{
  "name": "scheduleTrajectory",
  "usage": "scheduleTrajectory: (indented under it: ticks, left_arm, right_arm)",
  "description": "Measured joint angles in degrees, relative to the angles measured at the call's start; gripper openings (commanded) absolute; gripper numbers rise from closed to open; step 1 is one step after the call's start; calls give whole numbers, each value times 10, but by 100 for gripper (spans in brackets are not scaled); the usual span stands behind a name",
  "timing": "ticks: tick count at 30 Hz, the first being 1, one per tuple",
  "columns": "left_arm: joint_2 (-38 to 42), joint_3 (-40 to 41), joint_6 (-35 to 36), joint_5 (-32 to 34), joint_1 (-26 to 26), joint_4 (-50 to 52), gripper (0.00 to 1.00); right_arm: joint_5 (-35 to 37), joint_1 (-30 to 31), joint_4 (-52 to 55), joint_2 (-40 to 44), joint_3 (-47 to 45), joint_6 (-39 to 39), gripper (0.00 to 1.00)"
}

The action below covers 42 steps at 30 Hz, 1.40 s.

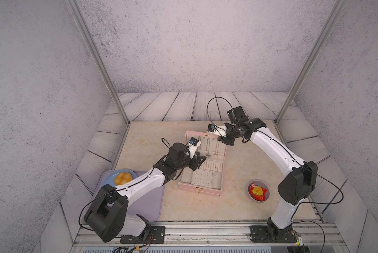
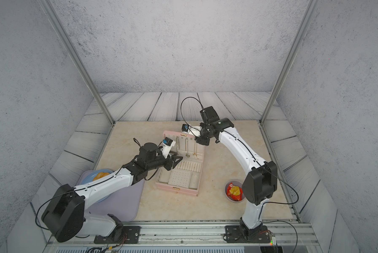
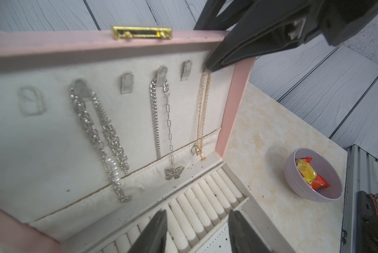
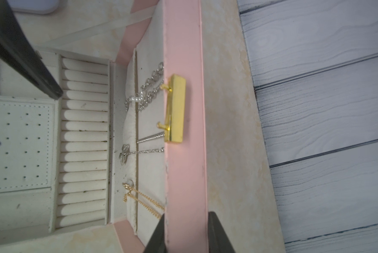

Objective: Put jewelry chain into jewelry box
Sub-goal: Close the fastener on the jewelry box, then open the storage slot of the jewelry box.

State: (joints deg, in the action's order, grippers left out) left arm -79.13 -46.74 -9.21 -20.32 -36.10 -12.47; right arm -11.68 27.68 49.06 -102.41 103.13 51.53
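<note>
The left end effector (image 3: 198,212) hovers spread and empty above the padded ring rolls (image 3: 205,192), clear of the walls. The pale pink jewelry box (image 1: 200,191) stands open on the marbled desk (image 1: 238,157). The fine gold jewelry chain (image 3: 202,109) hangs against the cream lid lining, near its right edge. There the right end effector (image 4: 187,215) pinches the lid's top rim, its inner jaw covering the chain's top.

Both top views are looking steeply down from six o'clock, sharing the whole table (image 1: 238,210). Close in, the left wrist camera is facing the jewelry box (image 3: 227,114) lid from seven o'clock; the right is looking down its edge at twelve.
</note>
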Motion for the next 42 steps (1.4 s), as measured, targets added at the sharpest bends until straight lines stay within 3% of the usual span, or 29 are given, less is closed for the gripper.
scheduleTrajectory:
  ticks: [3,12,14,17,20,23,27,32,36,42]
  left_arm:
    - [0,0,0,0,0,0,51]
    - [-2,0,5,0,0,0,51]
    - [-3,0,15,0,0,0,51]
    - [-8,0,42,-2,1,0,51]
    - [-15,-1,82,-5,3,1,51]
    - [-30,-8,137,-9,5,3,50]
    - [-51,-10,218,-8,5,-8,49]
    - [-90,-14,318,10,5,-38,47]
    - [-120,-17,379,37,5,-54,47]
    - [-147,-31,440,68,5,-76,47]
  right_arm:
    - [4,0,1,-7,8,6,0]
    - [13,1,-6,-10,7,10,0]
    - [16,1,-8,-10,6,8,25]
    - [23,1,-16,-5,3,-12,52]
    - [31,2,-47,9,-5,-37,62]
    - [39,4,-76,42,-28,-75,65]
    - [59,5,-157,124,-92,-181,65]
    - [71,5,-290,272,-246,-407,64]
    - [49,9,-359,338,-362,-550,63]
    - [24,29,-363,352,-458,-627,63]
